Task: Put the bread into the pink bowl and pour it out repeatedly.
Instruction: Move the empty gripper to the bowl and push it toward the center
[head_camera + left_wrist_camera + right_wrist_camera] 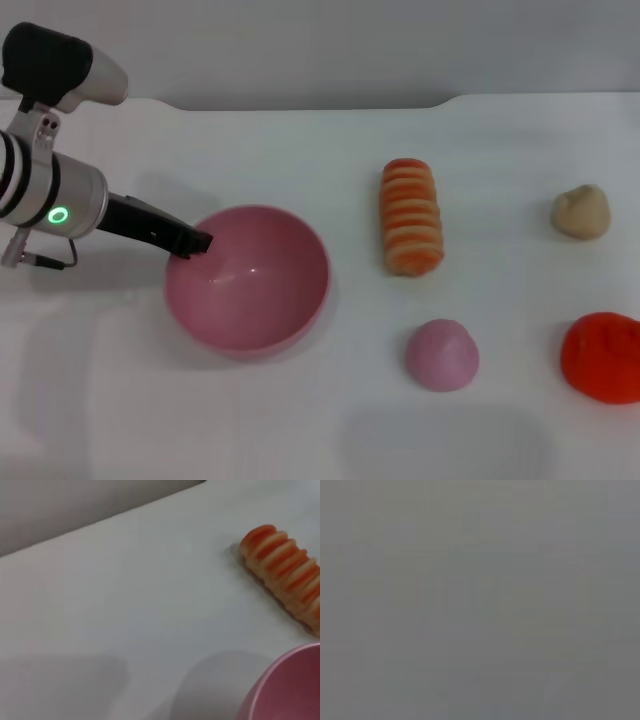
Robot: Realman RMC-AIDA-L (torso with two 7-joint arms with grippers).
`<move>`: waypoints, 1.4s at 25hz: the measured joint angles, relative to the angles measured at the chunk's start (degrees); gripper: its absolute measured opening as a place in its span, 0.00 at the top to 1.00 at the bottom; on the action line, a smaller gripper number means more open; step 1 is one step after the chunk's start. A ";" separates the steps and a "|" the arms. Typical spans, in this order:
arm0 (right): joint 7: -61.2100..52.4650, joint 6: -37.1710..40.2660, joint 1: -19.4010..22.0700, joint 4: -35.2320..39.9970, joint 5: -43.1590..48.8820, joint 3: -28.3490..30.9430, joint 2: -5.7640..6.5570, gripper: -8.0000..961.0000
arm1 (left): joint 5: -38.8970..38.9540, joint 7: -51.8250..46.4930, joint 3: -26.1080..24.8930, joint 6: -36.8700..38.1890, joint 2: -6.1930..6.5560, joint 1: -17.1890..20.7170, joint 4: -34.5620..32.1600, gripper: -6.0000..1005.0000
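**Left pincer at the bowl's rim, bread lying on the desk**

The pink bowl (pixel 248 280) sits upright on the white desk (pixel 320 430), left of the middle and fairly near. Nothing lies inside it. The left pincer (pixel 190 243) reaches in from the left, its dark tips right at the bowl's left, far rim; they look clenched on that rim, though the exact contact is hard to make out. The silver wrist behind it shows a green ring light.

The bread (pixel 411 217) lies on the desk to the right of the bowl and a little farther back, apart from it, its orange-and-cream striped side up and its long axis running near to far. The left wrist view shows the same loaf (pixel 285 575) flat on the desk, with the bowl's edge (pixel 290 690) in the corner of the picture.

A small pink dome (pixel 441 354) rests near, right of the bowl and in front of the bread. A beige lump (pixel 581 212) sits far right, and a red lump (pixel 602 357) lies near it at the right edge.

The right pincer appears in no view; the right wrist view is a plain grey field.
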State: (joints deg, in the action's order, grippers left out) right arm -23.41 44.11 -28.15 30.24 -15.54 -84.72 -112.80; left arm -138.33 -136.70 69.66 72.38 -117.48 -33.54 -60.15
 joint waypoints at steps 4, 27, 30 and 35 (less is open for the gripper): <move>-23.54 -7.23 -1.53 5.54 24.67 0.28 2.34 0.52 | 0.00 0.51 0.17 -1.34 -0.09 -0.30 0.14 0.95; -106.82 46.03 -21.83 11.43 134.89 26.41 9.85 0.53 | 0.02 3.04 1.88 -4.38 -0.19 -1.27 0.57 0.95; -108.17 47.81 -25.05 11.35 139.95 23.49 9.11 0.53 | 0.01 3.05 2.55 -4.39 -0.18 -1.71 0.48 0.95; -108.40 45.70 -29.35 10.73 147.85 18.75 6.35 0.53 | 0.27 3.05 4.21 -5.70 -0.24 -1.80 0.44 0.95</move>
State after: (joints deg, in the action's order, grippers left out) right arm -131.82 89.80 -57.49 40.96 132.31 -65.97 -106.45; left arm -138.06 -133.64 73.87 66.67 -117.72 -35.34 -59.71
